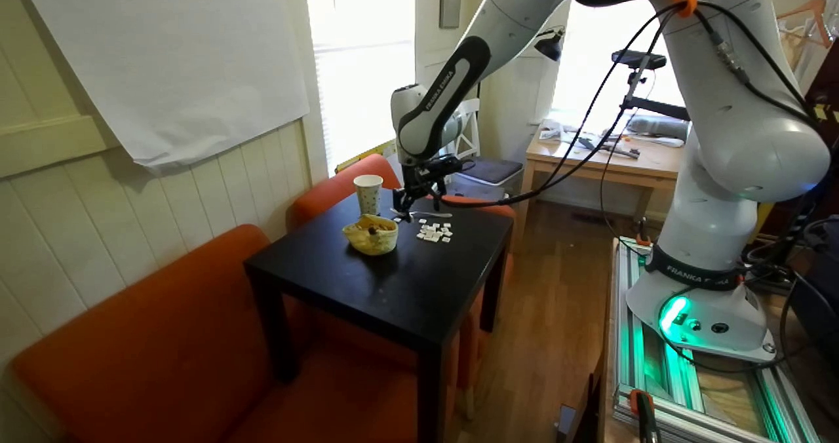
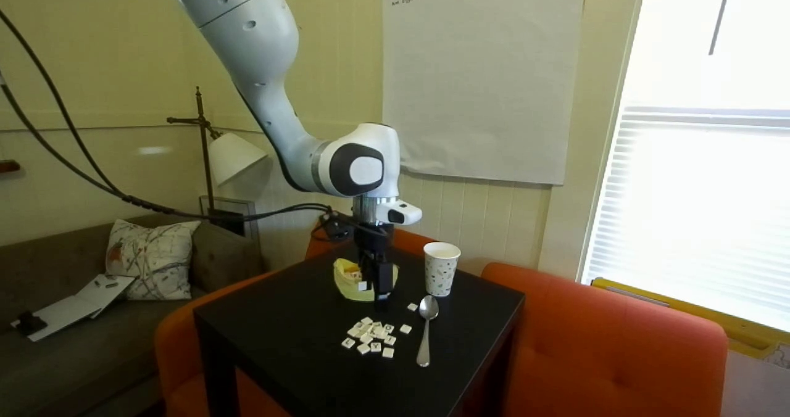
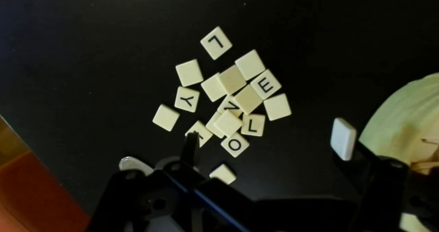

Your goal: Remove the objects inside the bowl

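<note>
The yellow bowl (image 1: 370, 243) stands on the black table and also shows in an exterior view (image 2: 352, 290). Its edge shows at the right of the wrist view (image 3: 384, 125), with beige shapes inside that I cannot make out. My gripper (image 3: 271, 146) is open, its fingers wide apart, above the table beside the bowl. One white tile (image 3: 343, 139) sits tilted against the right fingertip in the wrist view; the other finger does not touch it. This tile also shows at the fingertip in an exterior view (image 2: 362, 285). Several letter tiles (image 3: 228, 122) lie in a loose pile on the table.
A patterned paper cup (image 2: 440, 272) stands on the table (image 1: 328, 276) near the bowl. A metal spoon (image 2: 424, 343) lies beside the tiles, its tip also in the wrist view (image 3: 135, 165). A loose tile (image 3: 223, 173) lies near the spoon. Orange chairs (image 2: 605, 337) surround the table.
</note>
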Controlling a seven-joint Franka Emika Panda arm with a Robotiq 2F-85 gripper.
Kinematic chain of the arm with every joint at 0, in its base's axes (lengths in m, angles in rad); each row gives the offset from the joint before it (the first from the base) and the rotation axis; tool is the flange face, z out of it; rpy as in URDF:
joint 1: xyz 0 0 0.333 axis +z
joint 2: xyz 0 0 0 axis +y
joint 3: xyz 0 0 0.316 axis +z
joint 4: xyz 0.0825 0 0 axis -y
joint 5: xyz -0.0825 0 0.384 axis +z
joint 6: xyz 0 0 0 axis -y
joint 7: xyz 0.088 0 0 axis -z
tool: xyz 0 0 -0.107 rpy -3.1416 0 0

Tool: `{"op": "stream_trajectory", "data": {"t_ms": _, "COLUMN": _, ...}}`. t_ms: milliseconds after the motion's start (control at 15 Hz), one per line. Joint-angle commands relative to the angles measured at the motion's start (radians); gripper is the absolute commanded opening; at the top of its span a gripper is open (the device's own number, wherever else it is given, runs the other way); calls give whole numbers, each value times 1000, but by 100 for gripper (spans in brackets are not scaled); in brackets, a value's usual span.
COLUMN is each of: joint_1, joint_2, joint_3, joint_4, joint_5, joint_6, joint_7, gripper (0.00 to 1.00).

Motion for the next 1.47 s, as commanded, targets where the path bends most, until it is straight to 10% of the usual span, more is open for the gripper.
{"op": "stream_trajectory", "data": {"t_ms": 0, "joint_1": -42, "joint_2": -29, "joint_3": 32, "joint_4": -34, "joint_5": 49, "joint_6": 13, "joint_7": -46, "gripper": 100}}
{"op": "stream_trajectory", "data": {"t_ms": 400, "joint_1": -2, "joint_2": -14, "joint_3": -38, "joint_4": -37, "joint_5": -16, "joint_6": 3, "joint_7": 49, "gripper": 100}}
{"op": "stream_trajectory", "data": {"t_ms": 467, "joint_1": -14, "joint_2": -17, "joint_3": -27, "joint_4": -41, "joint_5": 2, "joint_6": 7, "joint_7": 31, "gripper": 75}}
{"op": "stream_trajectory", "data": {"t_ms": 1200, "joint_1": -28, "joint_2": -17, "joint_3": -10, "joint_4": -40, "joint_5": 26, "joint_6": 17, "joint_7": 8, "gripper": 2}}
{"op": "stream_trajectory", "data": {"t_ms": 1400, "joint_1": -25, "joint_2": -16, "joint_3": -12, "joint_4": -40, "joint_5": 23, "joint_6": 16, "joint_7": 13, "gripper": 0}}
